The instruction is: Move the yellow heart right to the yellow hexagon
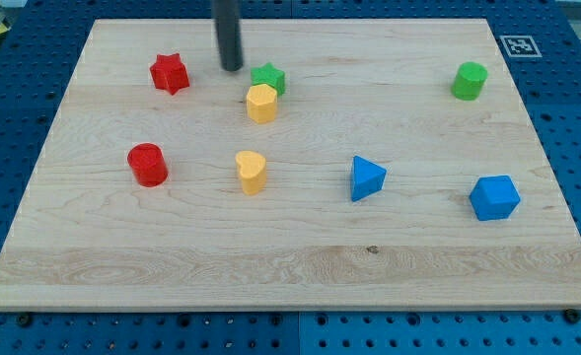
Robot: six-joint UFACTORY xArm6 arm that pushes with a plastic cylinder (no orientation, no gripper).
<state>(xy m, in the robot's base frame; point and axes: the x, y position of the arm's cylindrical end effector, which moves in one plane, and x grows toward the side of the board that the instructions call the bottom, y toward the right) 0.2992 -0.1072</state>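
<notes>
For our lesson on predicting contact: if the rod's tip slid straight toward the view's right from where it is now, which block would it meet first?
Probably the green star. My tip sits just to its left, slightly higher in the view, so it might only clip the star's top edge or slip past; depth is hard to judge.

The pale wooden worktop [300,266] carries a red star [170,73], green star [268,78] touching a yellow hexagon [261,103], yellow heart [252,172], red cylinder [148,165], blue triangular block [367,178], blue cube-like block [494,197] and green cylinder [470,81].
</notes>
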